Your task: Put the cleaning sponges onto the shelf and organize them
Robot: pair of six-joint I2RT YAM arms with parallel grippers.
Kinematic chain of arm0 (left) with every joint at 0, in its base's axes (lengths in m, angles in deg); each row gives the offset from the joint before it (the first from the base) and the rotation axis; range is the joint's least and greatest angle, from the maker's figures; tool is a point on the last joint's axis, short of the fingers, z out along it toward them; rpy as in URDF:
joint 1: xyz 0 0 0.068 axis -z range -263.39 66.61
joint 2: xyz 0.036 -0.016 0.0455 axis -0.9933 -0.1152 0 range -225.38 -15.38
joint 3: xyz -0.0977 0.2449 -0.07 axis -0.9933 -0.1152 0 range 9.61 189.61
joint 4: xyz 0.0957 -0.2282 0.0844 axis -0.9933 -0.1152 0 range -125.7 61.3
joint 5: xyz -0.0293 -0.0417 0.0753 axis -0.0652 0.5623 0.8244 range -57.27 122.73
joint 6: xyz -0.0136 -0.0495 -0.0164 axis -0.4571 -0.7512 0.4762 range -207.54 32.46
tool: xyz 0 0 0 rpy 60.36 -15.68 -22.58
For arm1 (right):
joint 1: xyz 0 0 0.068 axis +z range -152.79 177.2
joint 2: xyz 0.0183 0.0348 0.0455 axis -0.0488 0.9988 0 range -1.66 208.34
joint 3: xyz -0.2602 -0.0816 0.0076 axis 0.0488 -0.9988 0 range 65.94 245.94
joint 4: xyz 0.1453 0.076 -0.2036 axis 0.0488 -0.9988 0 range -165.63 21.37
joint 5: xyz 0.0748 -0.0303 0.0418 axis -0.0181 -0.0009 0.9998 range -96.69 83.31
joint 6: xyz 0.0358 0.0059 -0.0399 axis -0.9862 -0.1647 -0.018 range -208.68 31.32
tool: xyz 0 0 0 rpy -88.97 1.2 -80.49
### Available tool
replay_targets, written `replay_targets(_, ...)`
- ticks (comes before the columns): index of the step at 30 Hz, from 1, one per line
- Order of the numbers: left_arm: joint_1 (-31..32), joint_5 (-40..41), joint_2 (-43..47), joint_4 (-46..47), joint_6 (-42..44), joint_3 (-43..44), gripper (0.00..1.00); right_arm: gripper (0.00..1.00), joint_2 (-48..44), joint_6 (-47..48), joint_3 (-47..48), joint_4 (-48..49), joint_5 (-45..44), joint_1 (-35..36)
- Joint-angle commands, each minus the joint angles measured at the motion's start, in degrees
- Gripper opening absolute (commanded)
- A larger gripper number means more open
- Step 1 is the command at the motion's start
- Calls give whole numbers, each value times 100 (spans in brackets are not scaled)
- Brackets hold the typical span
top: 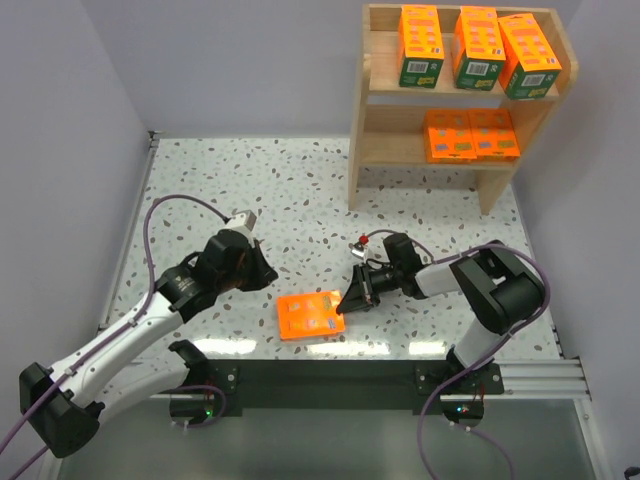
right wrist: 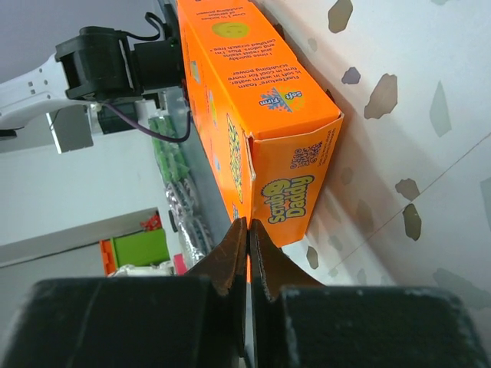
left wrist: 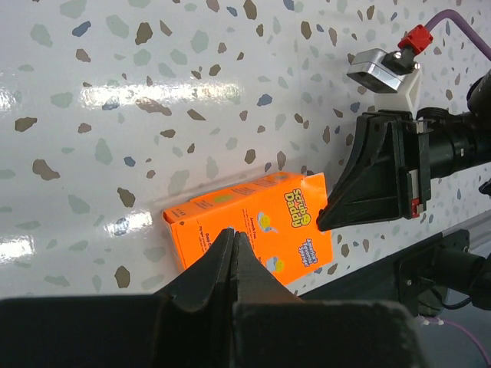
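Spanning the scene, the white speckled table (top: 250, 180) carried the light wooden two-tier shelf (top: 358, 140) at far right. Three green-banded orange packs (top: 479, 48) stood on its top tier and two plain orange packs (top: 450, 134) lay below. A sixth orange rectangular sponge pack (top: 312, 316) lay flat near the front edge. The right gripper (top: 342, 308), fingers pressed together, touched its right end. The left gripper (left wrist: 233, 234), likewise pinched together and empty, was just left of it.

Pale lilac walls (top: 230, 60) on three sides, glossy white speckled tabletop (top: 260, 180), soft glare patches (left wrist: 165, 100), black near-edge rail (top: 330, 385)
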Motion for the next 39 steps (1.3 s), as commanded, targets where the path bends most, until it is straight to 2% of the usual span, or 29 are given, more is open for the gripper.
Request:
replay_targets(1,-18,-8,126,-36,-30,28,0,0,-63,-190,-30,229,231,49)
replay_targets(6,-35,263,249,-264,-56,247,0,0,-625,-699,-100,202,231,40)
replay_targets(13,-106,826,390,-905,-170,792,0,0,-1777,-1998,14,360,-59,23)
replay_targets(19,-176,1020,539,-1161,-197,995,0,0,-2647,-3133,128,755,-437,-328)
replay_targets(21,-185,1055,600,-1231,-223,1030,0,0,-3006,-3362,207,817,-525,-600)
replay_targets(25,-185,1099,706,-1381,-267,1126,0,0,-3745,-3285,514,-376,-666,-1399)
replay_targets(29,-194,1091,829,-1442,-293,1179,0,0,-4264,-3301,805,-1142,-657,-2531)
replay_targets(33,-194,1038,873,-1530,-284,1249,0,0,-4335,-3529,1086,-1205,-849,-2842)
replay_targets(35,-194,1020,890,-1583,-293,1276,0,0,-4292,-3600,1226,-1178,-885,-3228)
replay_targets(39,-194,985,961,-1679,-267,1329,0,0,-4072,-3646,1945,-1308,-1061,-3633)
